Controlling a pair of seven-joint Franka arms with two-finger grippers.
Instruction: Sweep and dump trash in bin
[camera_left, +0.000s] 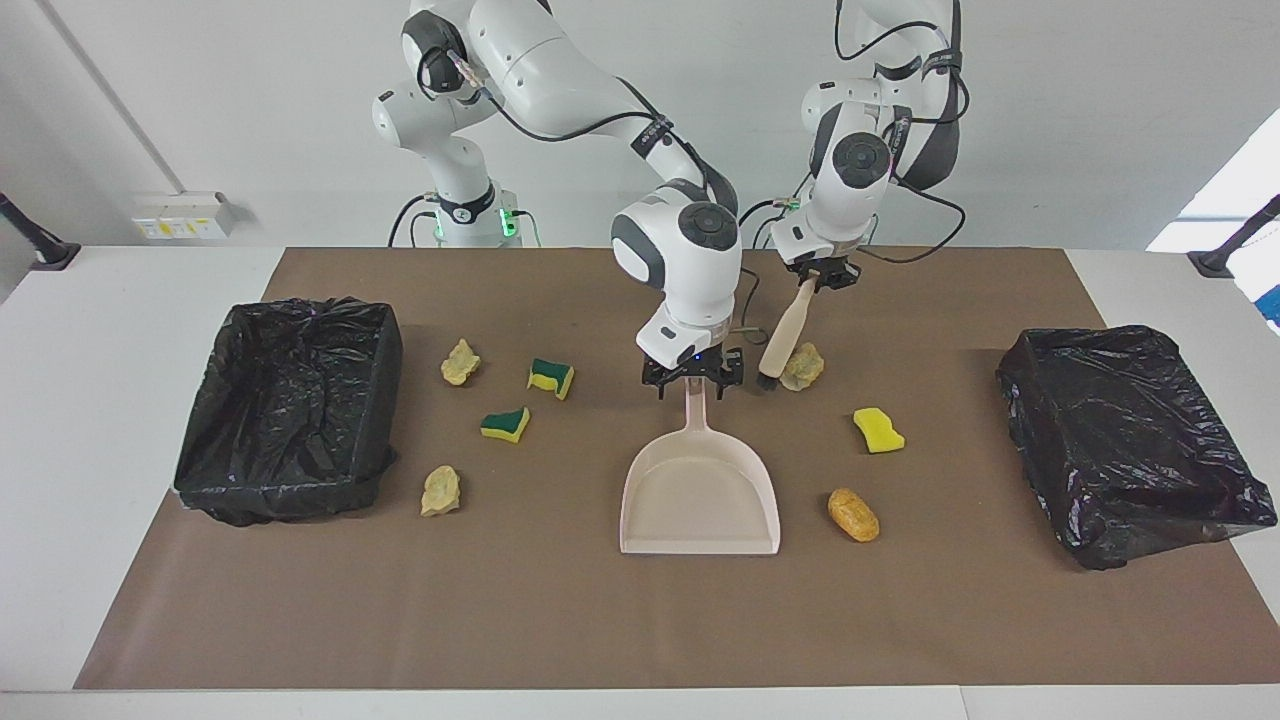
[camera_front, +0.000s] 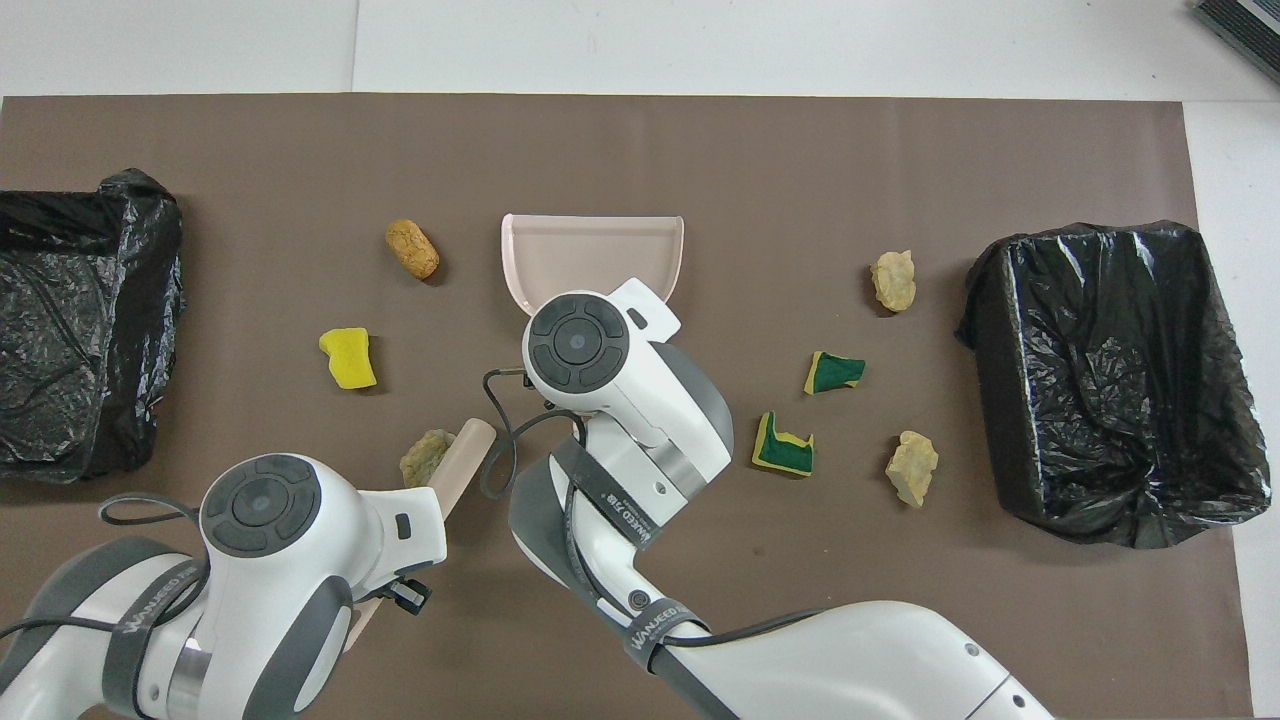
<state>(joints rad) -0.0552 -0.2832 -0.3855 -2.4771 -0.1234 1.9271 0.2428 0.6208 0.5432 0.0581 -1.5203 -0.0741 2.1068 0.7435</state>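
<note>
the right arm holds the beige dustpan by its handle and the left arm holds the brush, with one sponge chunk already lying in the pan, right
Not quite. The flat beige plastic dustpan is empty, as the facing view shows. The right gripper is still closing on its handle, and the left gripper holds the beige-handled hand brush.

Glossy crinkled black plastic bin liner (camera_left: 290, 400), smooth plastic dustpan (camera_left: 700, 495), porous sponge chunks (camera_left: 505, 425)
</note>
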